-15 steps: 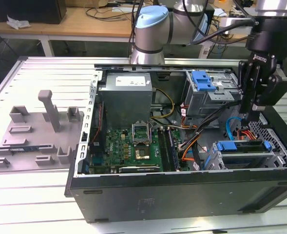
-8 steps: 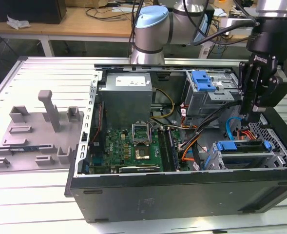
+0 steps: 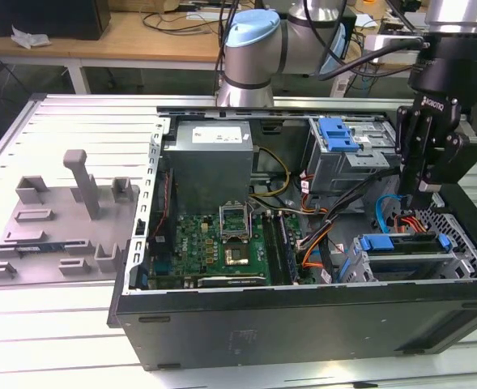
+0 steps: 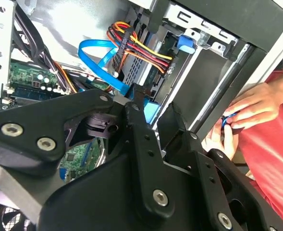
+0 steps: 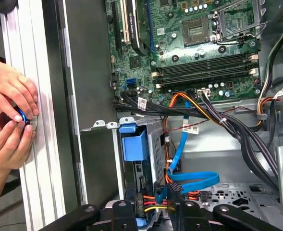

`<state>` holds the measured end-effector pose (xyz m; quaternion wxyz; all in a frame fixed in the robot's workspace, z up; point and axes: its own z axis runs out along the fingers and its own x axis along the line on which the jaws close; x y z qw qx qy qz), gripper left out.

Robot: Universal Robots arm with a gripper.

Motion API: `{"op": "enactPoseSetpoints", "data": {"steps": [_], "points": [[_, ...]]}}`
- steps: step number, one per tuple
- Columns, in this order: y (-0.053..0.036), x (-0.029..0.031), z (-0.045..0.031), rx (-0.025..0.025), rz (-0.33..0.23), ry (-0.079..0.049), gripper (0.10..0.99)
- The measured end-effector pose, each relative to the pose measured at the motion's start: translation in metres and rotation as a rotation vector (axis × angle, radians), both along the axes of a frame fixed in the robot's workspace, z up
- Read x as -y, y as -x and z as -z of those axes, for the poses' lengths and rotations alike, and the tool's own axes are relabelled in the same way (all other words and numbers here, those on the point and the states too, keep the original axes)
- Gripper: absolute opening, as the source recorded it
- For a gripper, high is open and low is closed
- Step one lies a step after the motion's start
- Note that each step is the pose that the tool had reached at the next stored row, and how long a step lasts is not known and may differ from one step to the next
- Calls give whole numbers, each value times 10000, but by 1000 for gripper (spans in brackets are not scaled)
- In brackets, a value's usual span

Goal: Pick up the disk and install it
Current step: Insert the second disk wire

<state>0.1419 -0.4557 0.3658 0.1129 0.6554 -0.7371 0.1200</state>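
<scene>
Fingers (image 3: 423, 193) hover just above the disk (image 3: 404, 243), seated in its bay.

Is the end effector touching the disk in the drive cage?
Cannot tell. In the exterior view the end effector hangs just above the disk, but no clear gap or contact shows.

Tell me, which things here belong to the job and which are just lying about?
Job: gripper; disk, inside the computer case.
Lying about: grey plastic stand; grey metal box; person's hands outside the case.
</scene>
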Motion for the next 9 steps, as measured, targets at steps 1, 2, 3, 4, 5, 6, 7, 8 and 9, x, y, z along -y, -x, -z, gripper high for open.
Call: {"op": "enactPoseSetpoints", "data": {"steps": [1, 2, 3, 4, 5, 6, 7, 8, 9], "points": [[0, 4, 3, 0, 0, -4, 392], [0, 6, 5, 1, 0, -3, 392], [0, 6, 9, 0, 0, 1, 392], [0, 6, 12, 0, 0, 1, 392], [0, 6, 15, 0, 0, -1, 392], [0, 6, 17, 0, 0, -1, 392], [0, 6, 19, 0, 0, -1, 392], [0, 6, 20, 0, 0, -1, 392], [0, 6, 21, 0, 0, -2, 392]]}}
